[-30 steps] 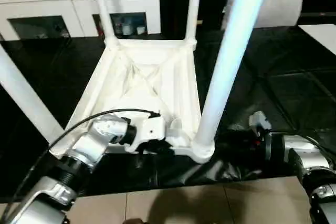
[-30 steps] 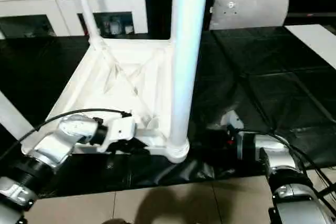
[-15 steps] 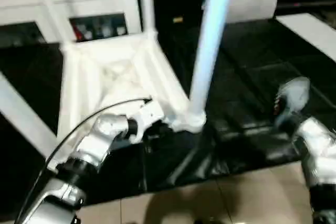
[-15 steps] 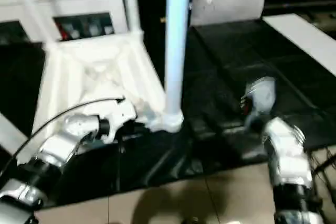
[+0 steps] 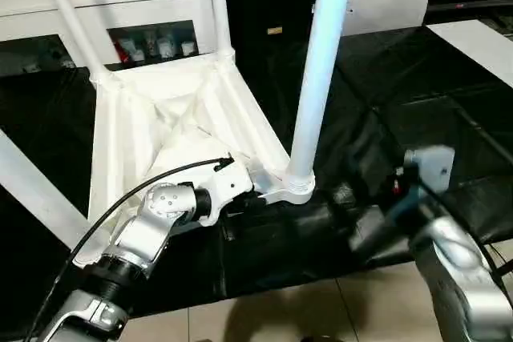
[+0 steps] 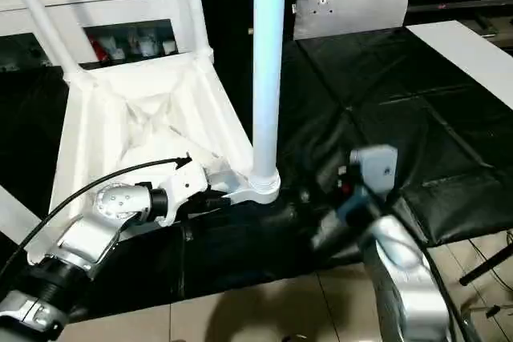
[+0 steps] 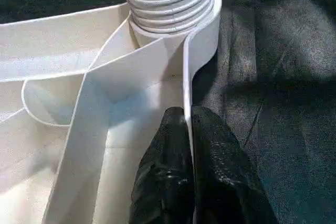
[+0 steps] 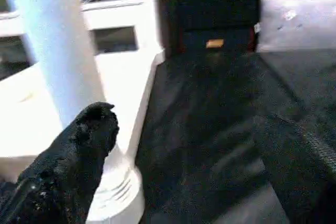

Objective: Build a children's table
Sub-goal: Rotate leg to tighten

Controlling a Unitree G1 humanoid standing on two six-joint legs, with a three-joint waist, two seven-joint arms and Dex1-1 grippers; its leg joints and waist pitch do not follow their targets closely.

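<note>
White table rim [image 7: 185, 82] in left tool [image 7: 189, 129].

- The children's table [image 6: 136, 118] is lying upside down on a black mat [image 6: 417, 94], with its ribbed underside facing up and its legs pointing up.
- The nearest leg [image 6: 268, 62] is standing in the corner socket [image 6: 258, 186].
- The left gripper [image 6: 215, 191] is reaching to the table's near edge, just beside that socket.
- The right arm [image 6: 385, 238] is hanging over the mat, apart from the table.
- A white cabinet [image 6: 120, 14] and a grey cushion [image 6: 350, 2] are standing behind.
</note>
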